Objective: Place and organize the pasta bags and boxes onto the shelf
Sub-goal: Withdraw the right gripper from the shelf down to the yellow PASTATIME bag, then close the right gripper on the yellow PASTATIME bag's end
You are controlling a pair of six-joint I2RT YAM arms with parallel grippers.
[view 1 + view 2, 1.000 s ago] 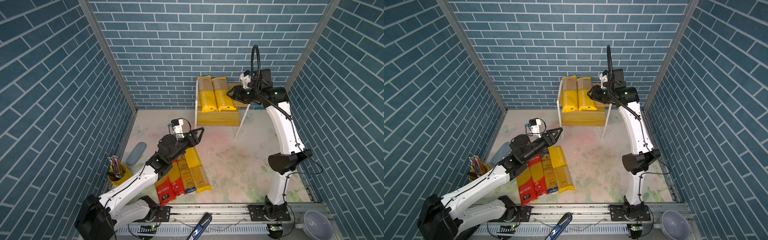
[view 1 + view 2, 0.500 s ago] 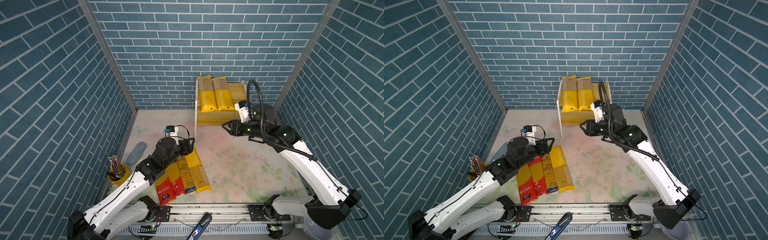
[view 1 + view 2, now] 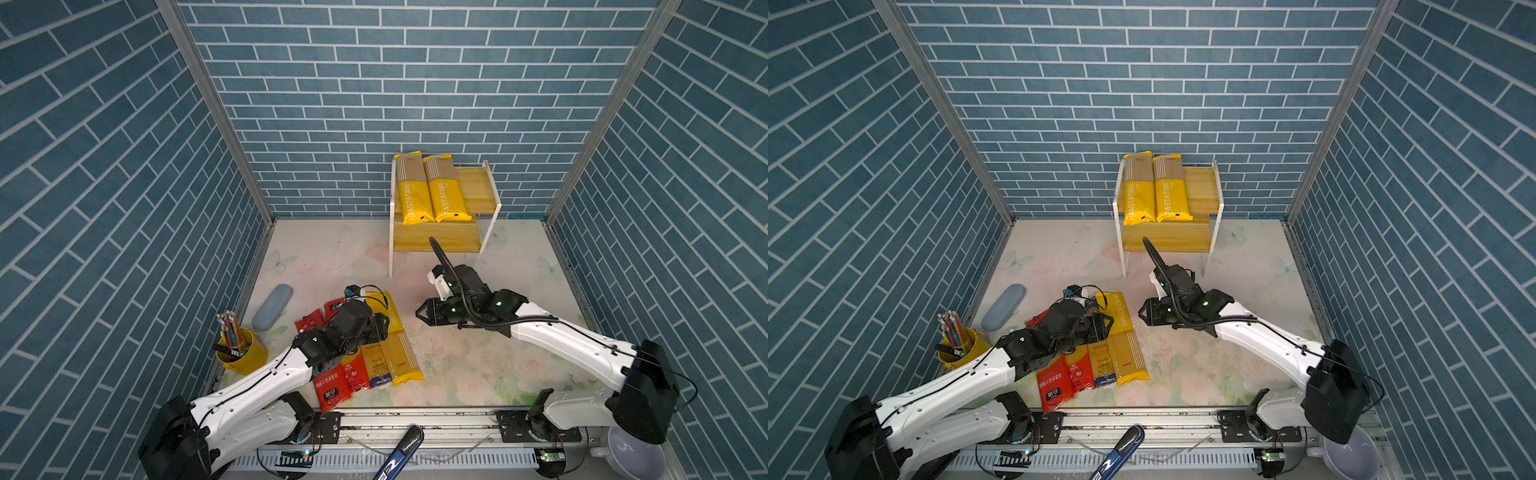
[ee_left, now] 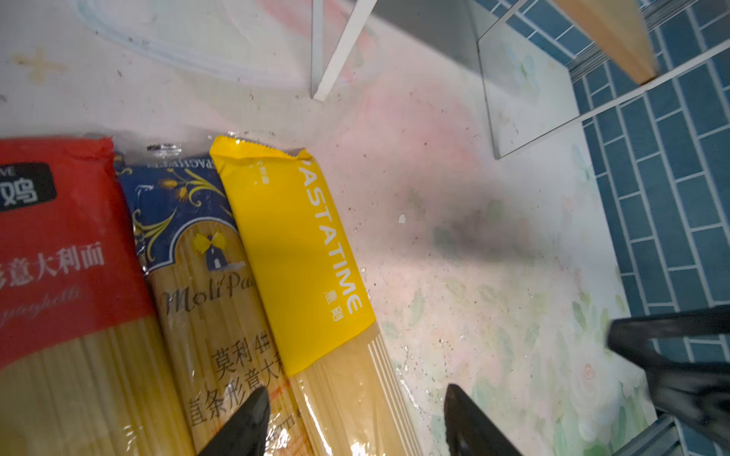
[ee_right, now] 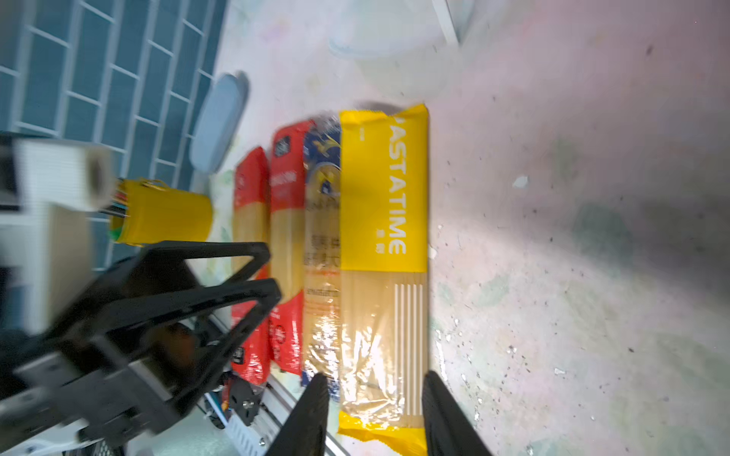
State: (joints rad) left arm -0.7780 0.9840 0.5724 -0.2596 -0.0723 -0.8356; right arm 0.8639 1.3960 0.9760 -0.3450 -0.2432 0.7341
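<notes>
The right arm is no longer up at the shelf, where it stood a second ago beside the two yellow packs lying side by side on the top board. It is now low over the table, with the right gripper pointing at the row of packs not yet shelved. The left gripper, raised above that row a second ago, now sits down over it. I read this as one placement finished and the next pick starting, with two packs shelved and four to go. In the left wrist view the left gripper stands partly open and empty. One fingertip is over the blue-ended pack and the other over bare table, so it straddles the third yellow pack. The right gripper is partly open and holds nothing, and both top views show it apart from that pack. The third yellow pack is the outermost of the row, so its outer long edge faces open table. Its inner edge meets the blue-ended pack and may overlap it, though glare on the wrapping makes that hard to judge. Beyond these lie the two red-ended packs. The top board has bare room beside the shelved pair and the lower board is bare. The shelf's front leg stands near the way up.
</notes>
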